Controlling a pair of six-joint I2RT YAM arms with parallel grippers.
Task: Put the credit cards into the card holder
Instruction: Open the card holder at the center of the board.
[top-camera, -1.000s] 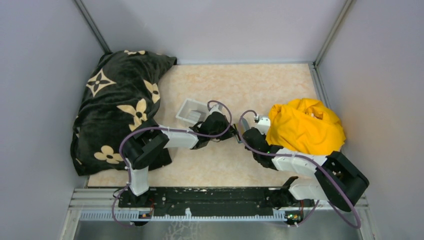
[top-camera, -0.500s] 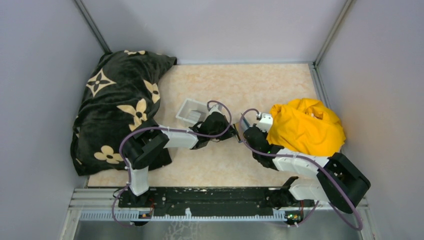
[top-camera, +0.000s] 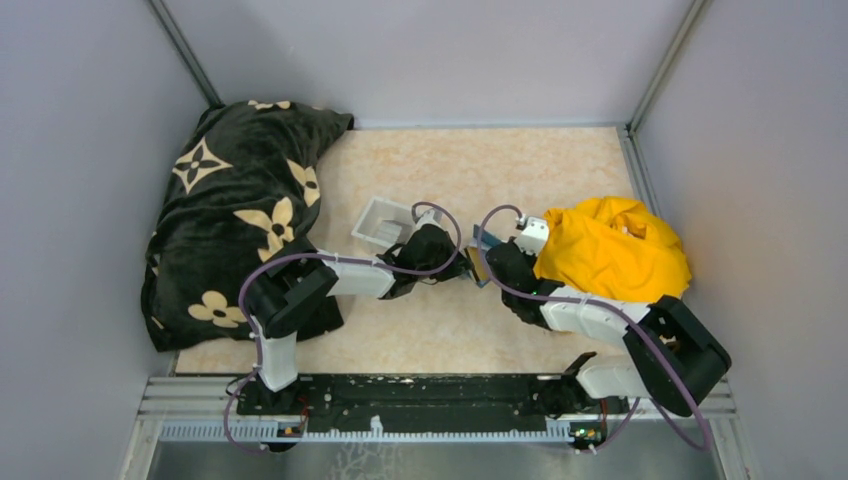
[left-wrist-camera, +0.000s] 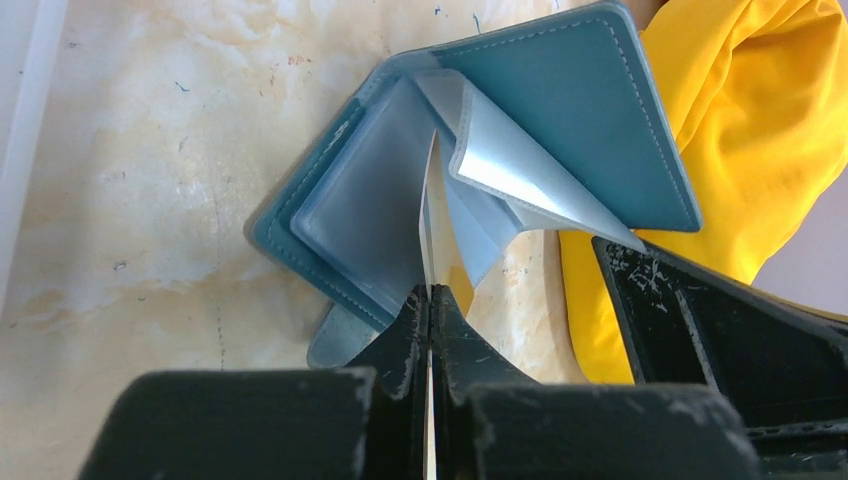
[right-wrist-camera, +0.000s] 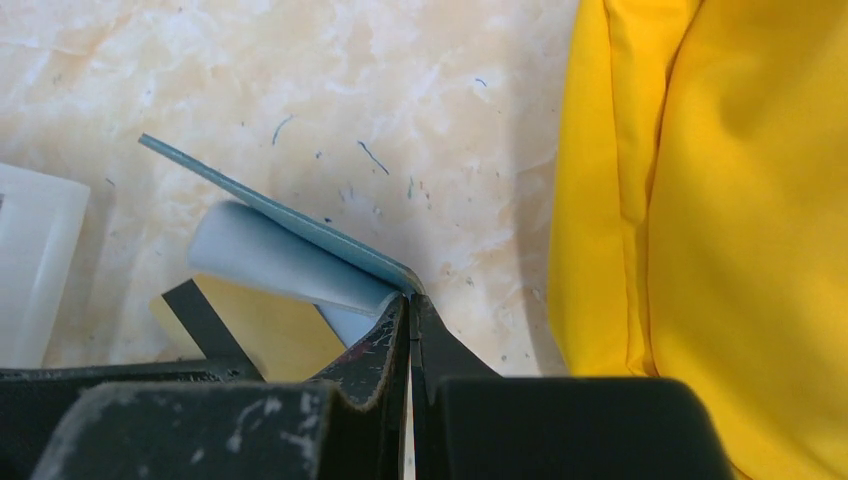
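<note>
My left fingers (left-wrist-camera: 410, 325) are pinched tight on a yellow card (right-wrist-camera: 262, 338), edge-on, its tip among the clear sleeves of the card holder (left-wrist-camera: 575, 100). My right fingers (right-wrist-camera: 392, 340) nip the teal cover, holding it open at mid-tabletop (left-wrist-camera: 140, 200), just left of the yellow cloth (right-wrist-camera: 720, 200).

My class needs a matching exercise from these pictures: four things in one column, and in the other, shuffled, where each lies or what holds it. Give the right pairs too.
Things:
1. card holder
2. credit card
3. yellow cloth
4. black flowered blanket

Places:
A. heaped at the left side of the table
B. pinched edge-on in the left gripper
C. heaped at the table's right side
D. open, one cover pinched in the right gripper

Pairs: 1-D, 2-B, 3-C, 4-A.
</note>
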